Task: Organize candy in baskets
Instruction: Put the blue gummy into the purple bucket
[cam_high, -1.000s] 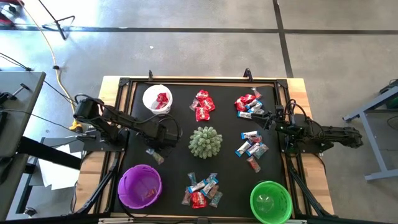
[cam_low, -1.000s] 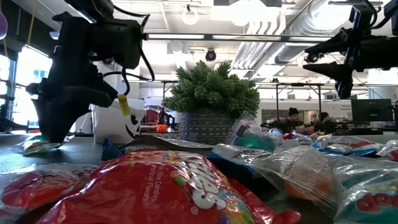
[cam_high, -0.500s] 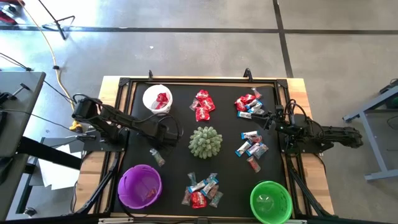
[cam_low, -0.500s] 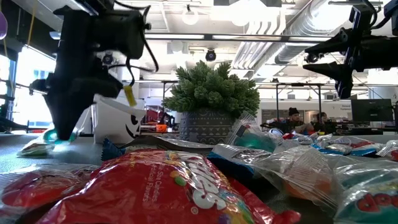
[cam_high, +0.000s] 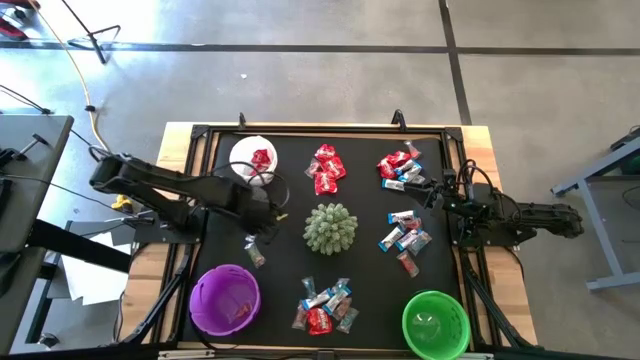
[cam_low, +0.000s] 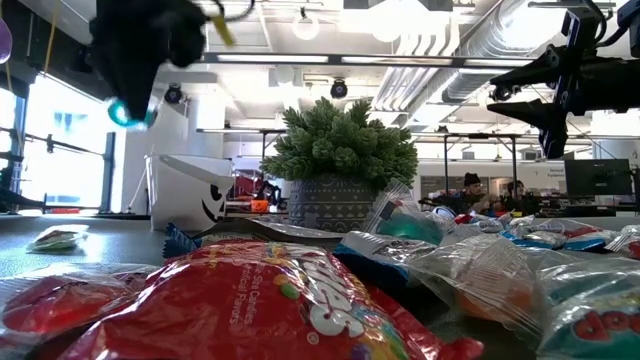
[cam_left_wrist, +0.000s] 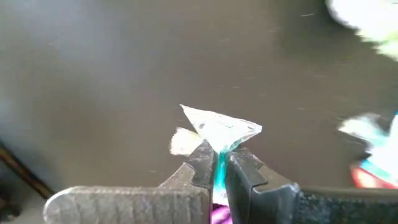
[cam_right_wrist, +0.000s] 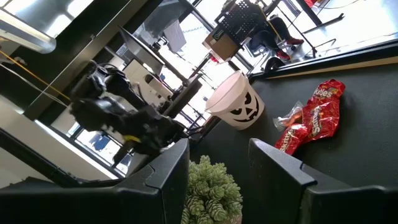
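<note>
Left gripper (cam_left_wrist: 217, 163) fingers clenched on clear-and-teal candy (cam_left_wrist: 219, 129), raised beside white basket (cam_high: 252, 158). Centre over matching basket before release. Right gripper (cam_right_wrist: 219, 163) fingers spread, idle.

From my remote station this reads as a robotics lab in an open industrial office. Beyond the right gripper (cam_right_wrist: 217, 168), I see people seated at monitors (cam_low: 598, 178), exposed ceiling ducts (cam_low: 440, 60) and strip lights (cam_low: 300, 58). Around the framed worktable (cam_high: 175, 140) lie a bare concrete floor (cam_high: 300, 80) with seams, a yellow cable (cam_high: 92, 115) and metal stands (cam_high: 595, 180).
</note>
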